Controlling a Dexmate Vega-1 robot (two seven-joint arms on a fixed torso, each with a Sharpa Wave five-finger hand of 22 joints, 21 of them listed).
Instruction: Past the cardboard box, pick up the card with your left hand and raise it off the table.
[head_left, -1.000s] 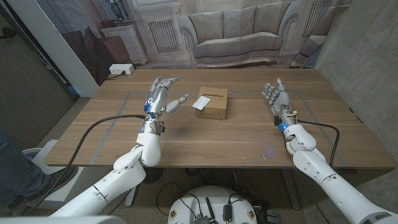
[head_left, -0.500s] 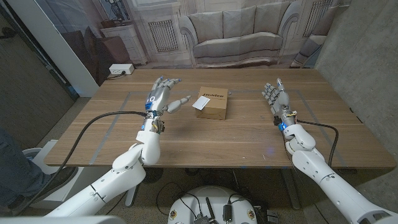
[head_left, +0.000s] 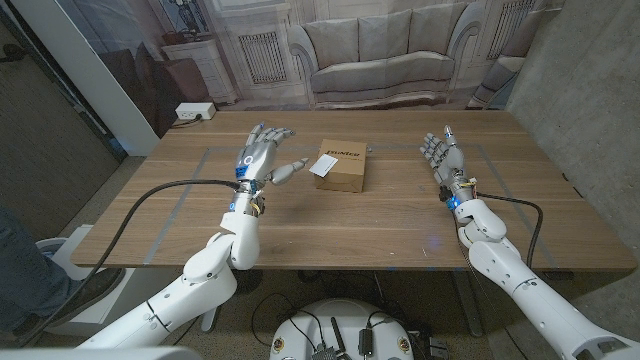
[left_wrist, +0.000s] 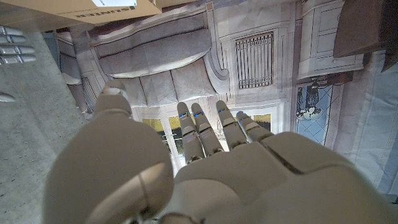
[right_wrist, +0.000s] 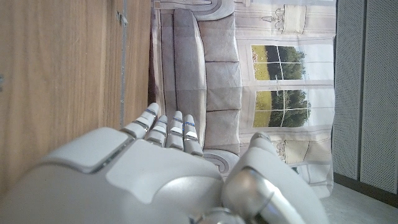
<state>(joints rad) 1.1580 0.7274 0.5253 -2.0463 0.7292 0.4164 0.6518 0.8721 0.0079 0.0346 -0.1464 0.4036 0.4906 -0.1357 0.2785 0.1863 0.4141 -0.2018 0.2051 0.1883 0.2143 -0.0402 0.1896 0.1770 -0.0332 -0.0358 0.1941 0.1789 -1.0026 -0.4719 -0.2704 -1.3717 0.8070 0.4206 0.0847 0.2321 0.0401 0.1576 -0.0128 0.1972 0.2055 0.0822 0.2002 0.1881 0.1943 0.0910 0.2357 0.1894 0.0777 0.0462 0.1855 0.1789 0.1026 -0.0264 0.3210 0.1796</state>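
On the wooden table (head_left: 330, 225) the cardboard box (head_left: 341, 166) sits at the middle toward the far side, a card (head_left: 324, 165) lying on its left part, the left hand (head_left: 259, 157) just left of the box and the right hand (head_left: 441, 153) well apart to its right

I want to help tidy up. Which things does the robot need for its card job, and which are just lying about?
For the job: card; cardboard box; left hand, open beside the box.

Just there: right hand; black cable; wooden table; power strip on the table's far left corner.
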